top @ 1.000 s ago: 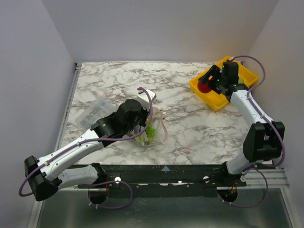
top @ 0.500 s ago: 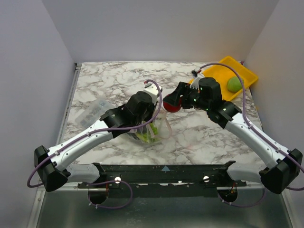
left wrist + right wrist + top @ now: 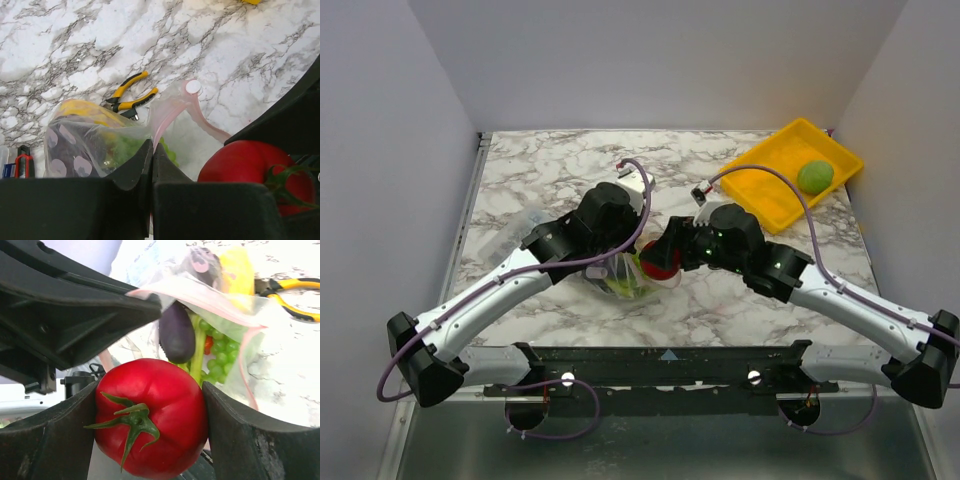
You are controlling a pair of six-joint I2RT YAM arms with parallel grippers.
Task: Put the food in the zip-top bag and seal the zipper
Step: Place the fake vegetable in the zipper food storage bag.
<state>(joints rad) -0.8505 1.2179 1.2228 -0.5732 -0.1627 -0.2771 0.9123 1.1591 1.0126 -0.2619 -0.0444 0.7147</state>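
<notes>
The zip-top bag [image 3: 623,285] lies mid-table, its mouth held up. My left gripper [image 3: 151,150] is shut on the bag's pink zipper edge [image 3: 170,112]; in the top view it [image 3: 618,262] hangs over the bag. My right gripper [image 3: 150,415] is shut on a red round tomato [image 3: 150,410] and holds it at the open mouth. The tomato also shows in the top view [image 3: 660,258] and the left wrist view [image 3: 245,170]. Inside the bag are a dark purple eggplant [image 3: 176,332], a bunch of green grapes and a yellow lemon [image 3: 235,270].
A yellow tray [image 3: 770,195] at the back right holds a green fruit [image 3: 814,176]. Yellow-handled pliers [image 3: 127,97] lie on the marble beyond the bag. A rigid clear box [image 3: 515,235] sits at the left. A red-and-black tool [image 3: 22,160] is beside the bag.
My right gripper has carried the tomato from the yellow tray leftward and up to the bag's mouth. My left gripper has shifted slightly, still holding the bag's edge.
</notes>
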